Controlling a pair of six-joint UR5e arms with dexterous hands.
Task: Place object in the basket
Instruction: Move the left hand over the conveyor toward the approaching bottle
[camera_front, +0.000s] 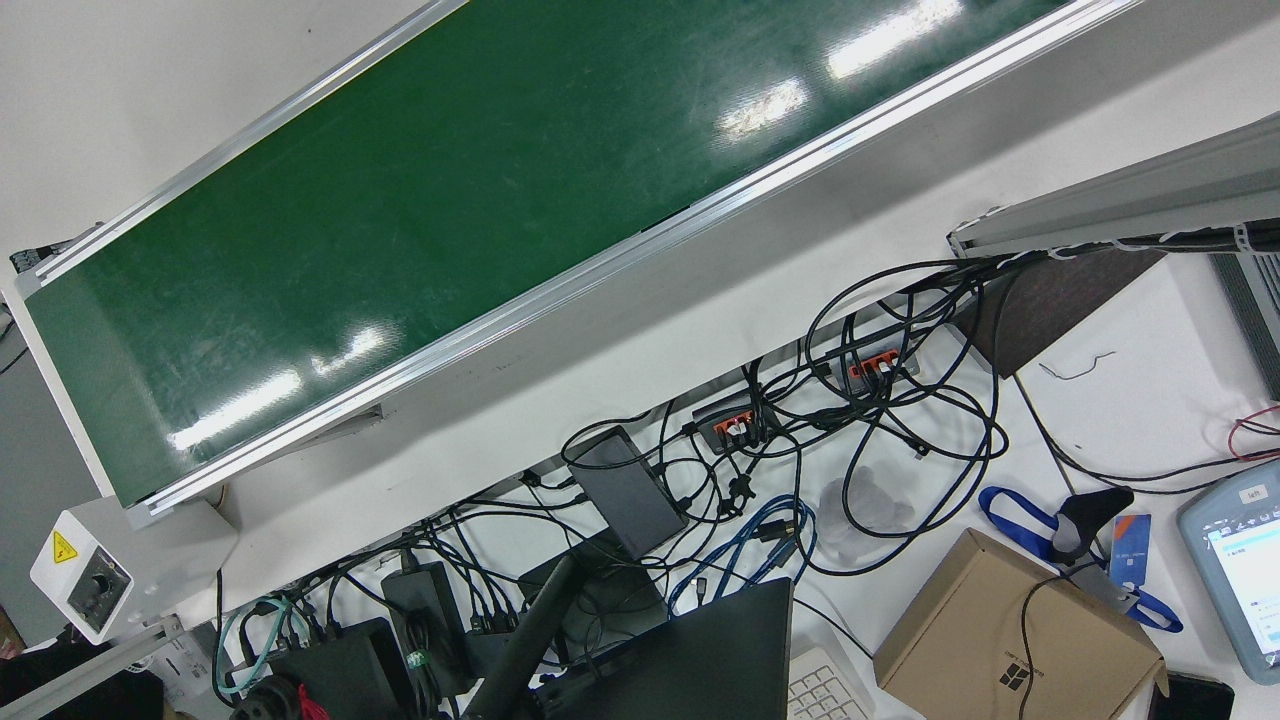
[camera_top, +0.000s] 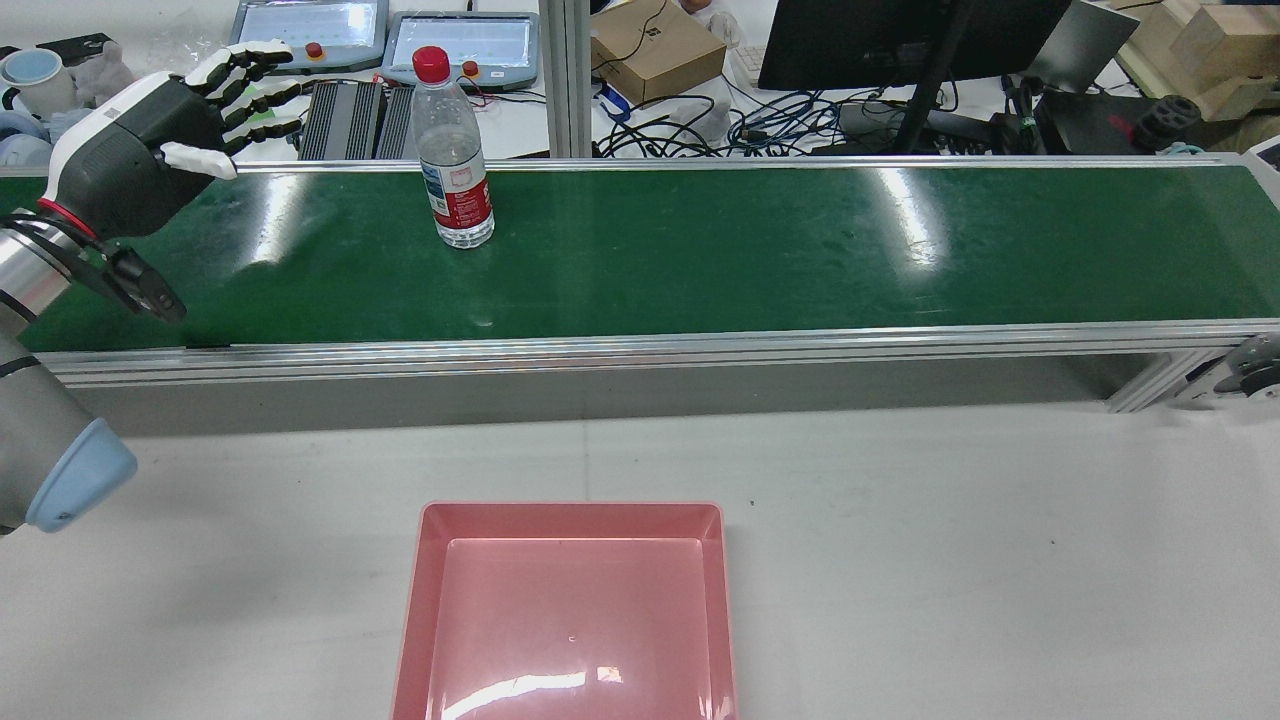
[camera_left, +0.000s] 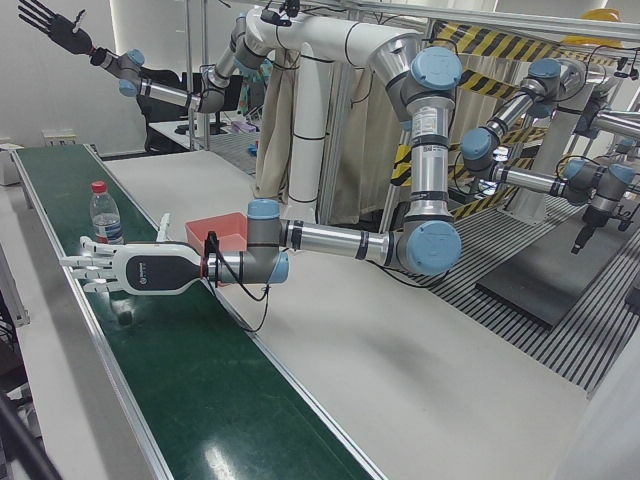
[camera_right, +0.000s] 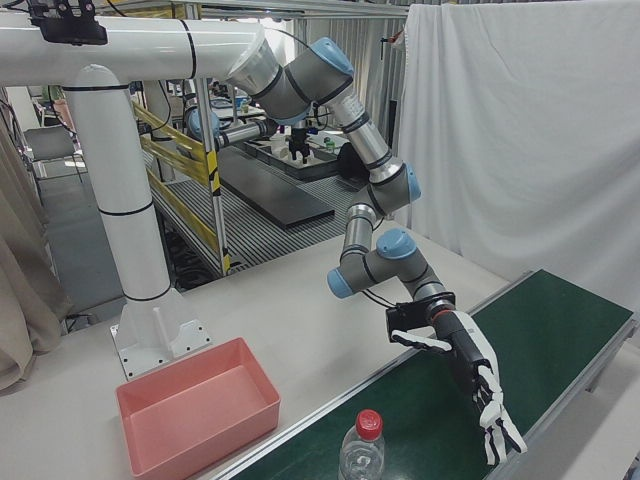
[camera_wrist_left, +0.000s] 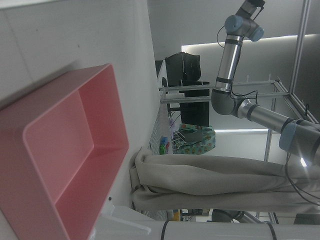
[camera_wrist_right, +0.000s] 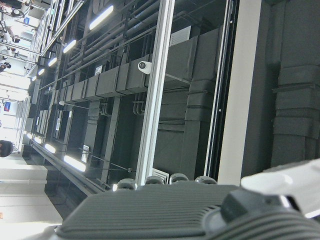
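Bottle (camera_top: 455, 150) is standing upright on the green conveyor (camera_top: 700, 240), untouched — the left robot hand (camera_top: 160, 125) is hovering beside it with fingers spread, holding nothing — so grasping and carrying to the empty pink basket (camera_top: 432, 600) are remaining.

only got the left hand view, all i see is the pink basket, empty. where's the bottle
Observer: The bottle stands upright on the green belt, red cap on.
Operator: is my left hand holding anything
Observer: No. The left hand is open, fingers spread, above the belt. It is apart from the bottle, on its left in the rear view.
Operator: and the right hand
Observer: The right hand is raised high, away from the belt, fingers spread and holding nothing.
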